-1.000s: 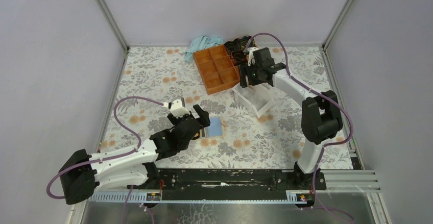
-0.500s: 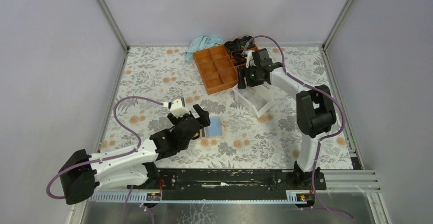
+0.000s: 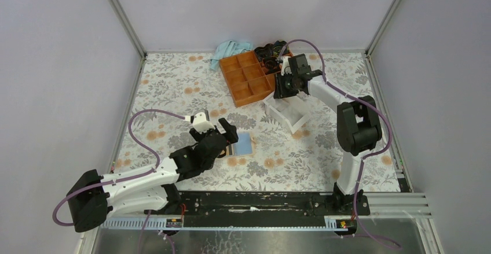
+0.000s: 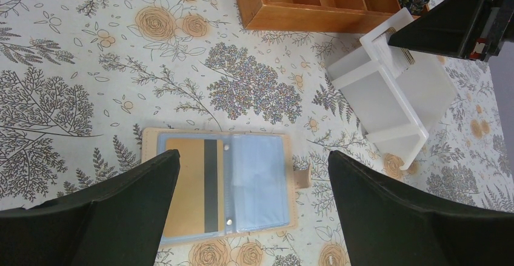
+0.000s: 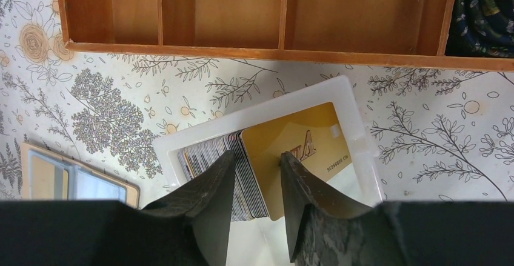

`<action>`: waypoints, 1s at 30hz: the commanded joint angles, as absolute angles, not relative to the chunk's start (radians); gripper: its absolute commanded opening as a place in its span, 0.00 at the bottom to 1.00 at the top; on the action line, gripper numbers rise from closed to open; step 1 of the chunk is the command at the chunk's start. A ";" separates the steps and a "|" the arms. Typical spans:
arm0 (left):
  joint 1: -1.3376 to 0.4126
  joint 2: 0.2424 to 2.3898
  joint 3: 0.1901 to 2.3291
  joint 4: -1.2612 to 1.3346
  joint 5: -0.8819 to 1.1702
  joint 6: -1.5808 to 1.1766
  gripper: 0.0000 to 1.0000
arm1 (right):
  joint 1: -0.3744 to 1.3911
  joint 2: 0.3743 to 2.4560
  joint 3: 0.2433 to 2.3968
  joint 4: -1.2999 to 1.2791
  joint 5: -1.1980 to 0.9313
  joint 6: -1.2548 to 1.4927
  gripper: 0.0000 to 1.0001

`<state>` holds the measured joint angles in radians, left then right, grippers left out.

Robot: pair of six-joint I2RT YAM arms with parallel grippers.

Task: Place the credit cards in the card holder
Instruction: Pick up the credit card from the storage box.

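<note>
The card holder (image 4: 259, 181) lies open on the flowered table, tan with clear blue sleeves; a gold card (image 4: 185, 184) with a black stripe sits in its left sleeve. My left gripper (image 4: 253, 157) hovers just above it, open wide, touching nothing. The credit cards (image 5: 206, 151) stand on edge as a stack in a white box (image 5: 254, 108). My right gripper (image 5: 257, 157) reaches into that box, its jaws half closed around the front few cards. One finger rests on the face of a leaning gold card (image 5: 309, 142). In the top view the holder (image 3: 245, 144) lies by the left gripper (image 3: 228, 133).
An orange compartment tray (image 3: 246, 74) stands just behind the white box (image 3: 289, 114). A light blue cloth (image 3: 228, 50) and a dark object (image 3: 267, 51) lie at the back wall. Purple cables loop over both arms.
My right gripper has dropped into the white box and its jaws have narrowed around the cards. The left arm and the card holder have not moved.
</note>
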<state>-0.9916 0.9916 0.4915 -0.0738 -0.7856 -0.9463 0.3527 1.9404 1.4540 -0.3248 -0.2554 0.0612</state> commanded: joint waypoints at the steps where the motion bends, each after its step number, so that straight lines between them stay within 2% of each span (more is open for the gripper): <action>1: -0.982 0.984 0.509 -0.034 -0.807 -0.933 1.00 | 0.354 1.922 1.470 -0.336 -0.256 0.066 0.39; 12: -0.980 1.002 0.523 -0.030 -0.803 -0.928 1.00 | 0.354 1.908 1.483 -0.347 -0.258 0.069 0.35; 30: -0.979 1.015 0.532 -0.023 -0.799 -0.921 1.00 | 0.352 1.878 1.495 -0.354 -0.266 0.075 0.35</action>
